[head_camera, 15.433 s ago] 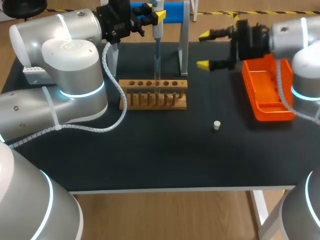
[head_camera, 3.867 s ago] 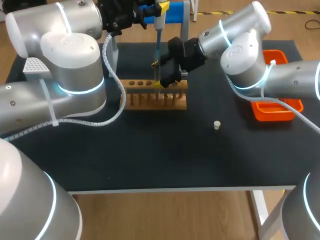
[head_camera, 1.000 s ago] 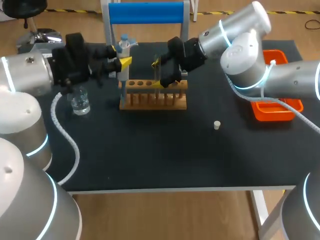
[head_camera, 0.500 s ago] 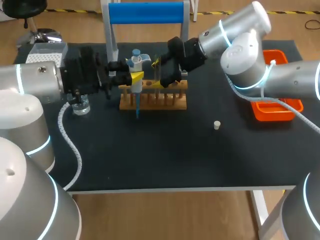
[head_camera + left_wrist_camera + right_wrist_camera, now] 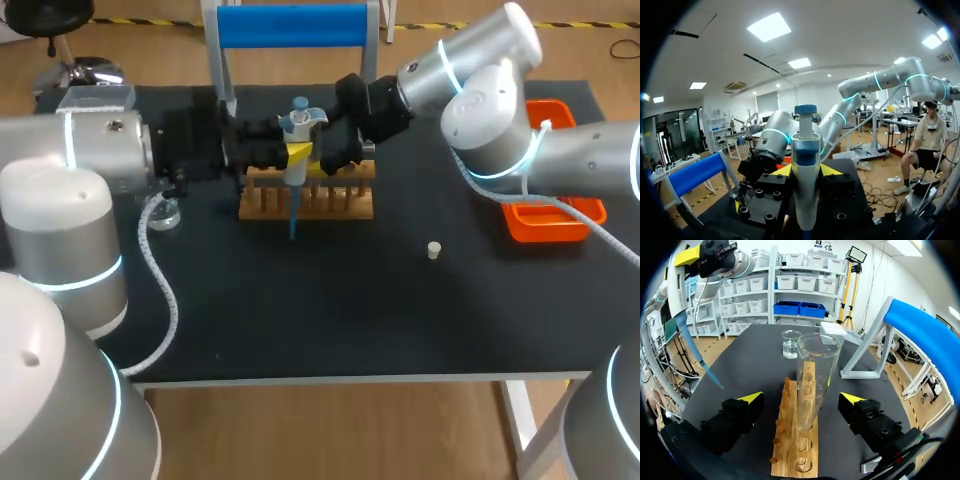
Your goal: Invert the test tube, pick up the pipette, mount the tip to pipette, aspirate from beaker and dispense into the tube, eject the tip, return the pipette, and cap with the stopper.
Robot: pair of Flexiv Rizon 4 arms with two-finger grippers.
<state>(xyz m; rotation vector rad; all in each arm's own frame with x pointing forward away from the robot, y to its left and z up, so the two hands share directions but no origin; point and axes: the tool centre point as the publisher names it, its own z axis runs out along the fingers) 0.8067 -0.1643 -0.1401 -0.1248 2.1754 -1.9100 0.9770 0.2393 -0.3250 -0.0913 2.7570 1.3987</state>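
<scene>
Black table (image 5: 330,320) lies under both your arms. Your left gripper (image 5: 806,171) is clamped on the pipette (image 5: 805,150), holding it upright with its blue tip (image 5: 293,222) pointing down close by the rack (image 5: 307,195). Right next to that gripper, your right gripper (image 5: 801,399) has its fingers spread wide on either side of the tube (image 5: 815,380), touching it on neither side. The tube stands upright in the rack, mouth up. Ahead of the right gripper, past the tube and the rack's far end, sits the beaker (image 5: 790,344) with clear liquid in it. The stopper (image 5: 434,250) lies on bare table, well apart from both grippers. An orange tray (image 5: 556,222) sits farther out, partly hidden by your right arm.
</scene>
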